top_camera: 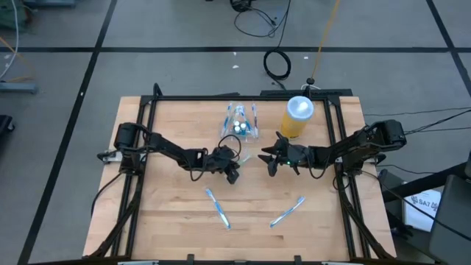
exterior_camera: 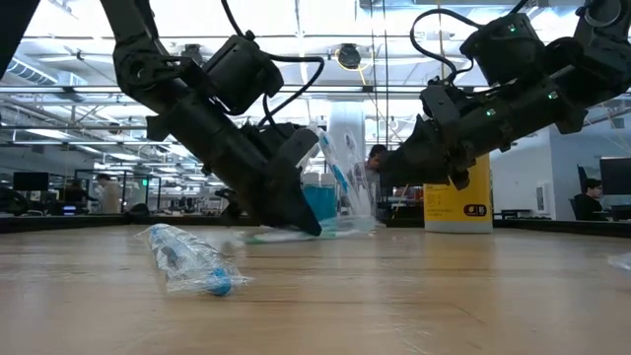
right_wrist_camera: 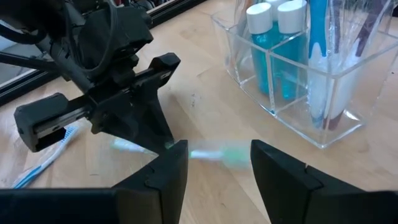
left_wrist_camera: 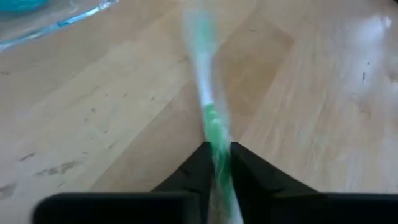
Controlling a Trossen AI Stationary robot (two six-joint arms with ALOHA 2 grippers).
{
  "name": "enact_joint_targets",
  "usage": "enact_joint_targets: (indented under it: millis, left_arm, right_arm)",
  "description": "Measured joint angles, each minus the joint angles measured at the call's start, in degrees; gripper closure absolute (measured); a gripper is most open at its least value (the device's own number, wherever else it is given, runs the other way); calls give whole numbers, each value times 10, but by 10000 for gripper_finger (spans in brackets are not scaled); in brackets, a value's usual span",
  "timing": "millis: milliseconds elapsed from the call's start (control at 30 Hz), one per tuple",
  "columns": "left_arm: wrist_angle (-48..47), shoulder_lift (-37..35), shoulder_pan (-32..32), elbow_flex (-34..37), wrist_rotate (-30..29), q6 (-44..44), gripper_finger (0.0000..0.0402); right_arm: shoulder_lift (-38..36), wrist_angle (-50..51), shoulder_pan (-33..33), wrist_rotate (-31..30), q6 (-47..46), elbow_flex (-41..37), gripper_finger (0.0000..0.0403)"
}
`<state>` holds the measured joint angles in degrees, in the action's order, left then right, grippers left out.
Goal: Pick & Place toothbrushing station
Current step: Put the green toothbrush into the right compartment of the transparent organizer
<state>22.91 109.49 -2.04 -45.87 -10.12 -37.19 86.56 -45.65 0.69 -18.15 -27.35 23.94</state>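
While the left gripper (top_camera: 234,174) has its fingers pinched on a green toothbrush (left_wrist_camera: 211,118) low over the bench (top_camera: 176,213), the right gripper (right_wrist_camera: 214,165) waits just beside it, fingers wide and holding nothing. The clear holder (top_camera: 241,124) stands near the far edge, beside the yellow jar (top_camera: 297,118). The thin brush could twist or slip from such a narrow pinch, or snag on the holder's rim.
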Motion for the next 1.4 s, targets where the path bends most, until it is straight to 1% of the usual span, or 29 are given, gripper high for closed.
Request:
enact_joint_targets:
  millis: [100, 133, 333, 433, 500, 600, 733, 800, 867, 933, 967, 1033, 1133, 1200, 1300, 1400]
  left_arm:
    - [7, 0, -1, 0, -1, -9, 385]
    - [14, 0, -1, 0, -1, -9, 391]
    - [50, 3, -6, 2, -1, -14, 387]
    - [73, 2, -12, 2, -2, -5, 397]
    - [83, 1, -16, 2, -2, 2, 394]
    - [78, -21, -19, 2, -2, 24, 397]
    - [29, -70, -19, 2, -11, 52, 398]
    - [-2, -103, -19, 2, -34, 66, 399]
    - [-33, -134, -19, 2, -69, 78, 399]
    - [-64, -166, -19, 2, -103, 93, 399]
    - [-67, -181, -19, 2, -116, 101, 400]
    - [-63, -208, -21, 2, -131, 121, 400]
    - [-43, -239, -28, 2, -133, 151, 399]
    - [-27, -248, -37, 1, -133, 172, 400]
    - [1, -249, -51, 1, -116, 215, 398]
    - [14, -247, -62, 1, -94, 234, 400]
  right_arm:
    - [0, 0, 0, 0, 0, 0, 234]
    - [0, 0, 0, 0, 0, 0, 234]
    - [0, 0, 0, 4, -32, 0, 234]
    - [0, -3, 0, 5, -2, 0, 234]
    - [0, -13, 0, 37, 32, 0, 234]
    - [0, -61, 1, 119, 59, 0, 234]
    - [0, -138, 4, 191, 85, 0, 234]
    - [0, -171, 10, 237, 90, 0, 234]
    - [0, -184, 19, 288, 98, 0, 234]
    - [0, -183, 30, 305, 104, 0, 234]
    - [0, -181, 35, 301, 111, 0, 234]
    - [0, -176, 42, 264, 136, 0, 234]
    - [0, -178, 47, 156, 165, 0, 234]
    - [0, -180, 47, 94, 158, 0, 234]
    - [0, -198, 45, 63, 137, 0, 234]
    - [5, -243, 46, 63, 144, 3, 234]
